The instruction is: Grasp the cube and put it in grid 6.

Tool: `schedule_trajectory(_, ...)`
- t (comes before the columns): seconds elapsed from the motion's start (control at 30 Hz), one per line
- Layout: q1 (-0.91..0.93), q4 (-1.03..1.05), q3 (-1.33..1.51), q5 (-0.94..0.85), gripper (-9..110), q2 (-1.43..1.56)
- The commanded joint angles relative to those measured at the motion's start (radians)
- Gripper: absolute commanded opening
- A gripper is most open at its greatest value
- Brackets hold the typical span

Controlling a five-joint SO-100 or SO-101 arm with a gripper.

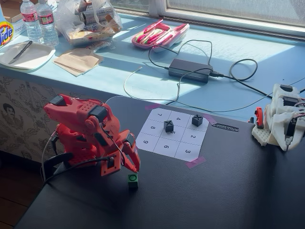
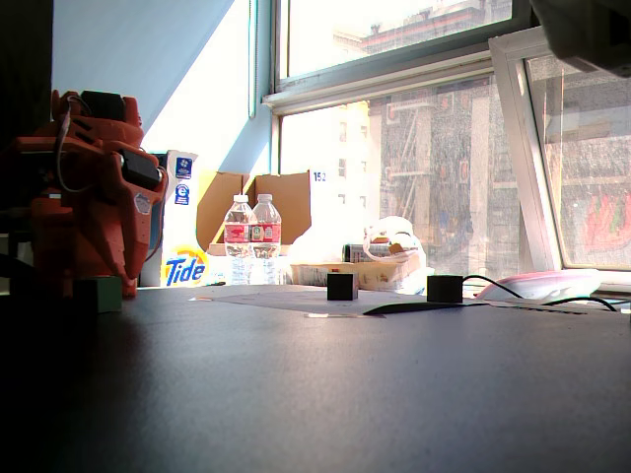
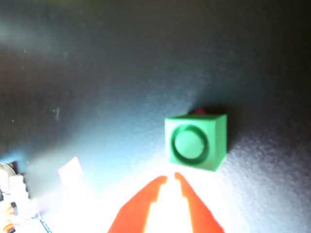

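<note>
My red plastic gripper (image 1: 135,168) sits at left in fixed view, pointed fingertips nearly together, gripping nothing. Green cube (image 1: 133,181) just beyond my tips on matte black table (image 1: 228,191), dark ring on top; wrist view shows it (image 3: 196,141) apart from fingers. Further right, white paper sheet, cell 6 (image 1: 167,147) bare.

Matt green plastic cube (image 3: 197,141) – grainy black table (image 3: 121,63) – glossy orange plastic gripper (image 3: 171,177).
</note>
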Motion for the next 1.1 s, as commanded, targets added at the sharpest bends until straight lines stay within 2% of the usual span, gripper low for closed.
schedule_trajectory(0.0,-0.009,-0.014,0.049,-0.014,1,0.006)
schedule_trajectory(0.73,-0.018,-0.04,0.051,-0.041,1,0.006)
schedule_trajectory(1.07,-0.066,0.055,-0.195,0.026,2,0.006)
